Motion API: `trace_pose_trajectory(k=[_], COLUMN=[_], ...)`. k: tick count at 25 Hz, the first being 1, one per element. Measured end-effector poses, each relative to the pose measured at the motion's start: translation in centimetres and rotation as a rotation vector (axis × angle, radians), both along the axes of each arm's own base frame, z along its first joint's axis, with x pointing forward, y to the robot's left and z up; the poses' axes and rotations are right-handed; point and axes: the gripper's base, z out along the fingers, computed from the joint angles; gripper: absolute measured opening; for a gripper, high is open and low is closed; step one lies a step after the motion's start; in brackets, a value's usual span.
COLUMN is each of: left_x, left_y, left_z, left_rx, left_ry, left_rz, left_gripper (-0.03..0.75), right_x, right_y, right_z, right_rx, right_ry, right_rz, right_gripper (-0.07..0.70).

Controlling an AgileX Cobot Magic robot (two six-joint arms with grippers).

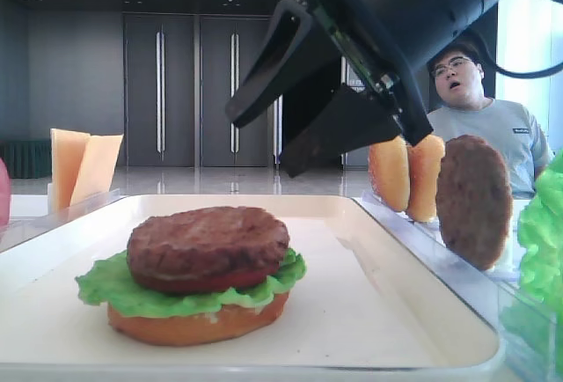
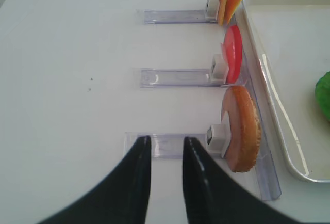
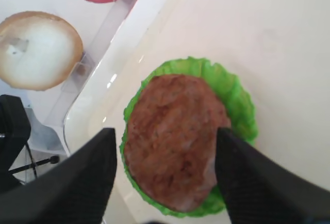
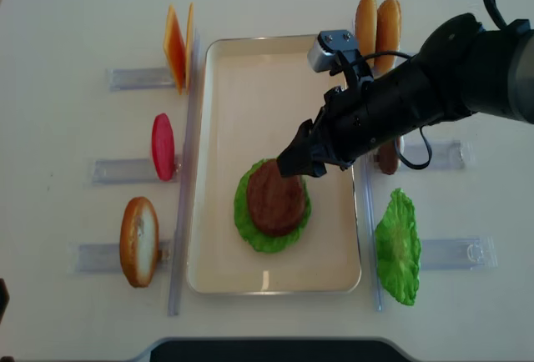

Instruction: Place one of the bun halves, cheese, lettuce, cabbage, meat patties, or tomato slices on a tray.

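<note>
While overhead hides tomato (image 1: 211, 280), low view shows it under patty (image 1: 208, 239)

Tray (image 4: 334, 245) bare around stack (image 4: 272, 202); racks (image 4: 182, 170) seemingly flank both long sides.

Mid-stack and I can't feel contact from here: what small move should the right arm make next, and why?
Probably lift the right gripper straight up. Its jaws stand open up clear of the patty, which already sits on the tomato slice and lettuce on the tray, so nothing is held.
</note>
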Motion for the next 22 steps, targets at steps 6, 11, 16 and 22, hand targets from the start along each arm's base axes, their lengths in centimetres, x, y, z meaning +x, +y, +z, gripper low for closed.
trace_pose_trajectory(k=[6, 11, 16, 22], left_x=[0.0, 0.0, 0.0, 0.0], left_y=[0.0, 0.0, 0.0, 0.0], left_z=[0.0, 0.0, 0.0, 0.0], left_rx=[0.000, 0.000, 0.000, 0.000], left_ry=[0.000, 0.000, 0.000, 0.000], left_rz=[0.000, 0.000, 0.000, 0.000], left_gripper=[0.160, 0.160, 0.160, 0.160], right_x=[-0.6, -2.0, -3.9, -4.8], right_y=[-0.9, -3.3, -6.7, -12.1], right_z=[2.5, 4.0, 5.9, 7.6], right_rx=[-0.052, -0.279, -0.547, -0.749], right_ry=[-0.073, -0.060, -0.013, 0.093], right_rz=[-0.019, -0.048, -0.156, -0.351], right_gripper=[0.432, 0.432, 0.389, 0.365])
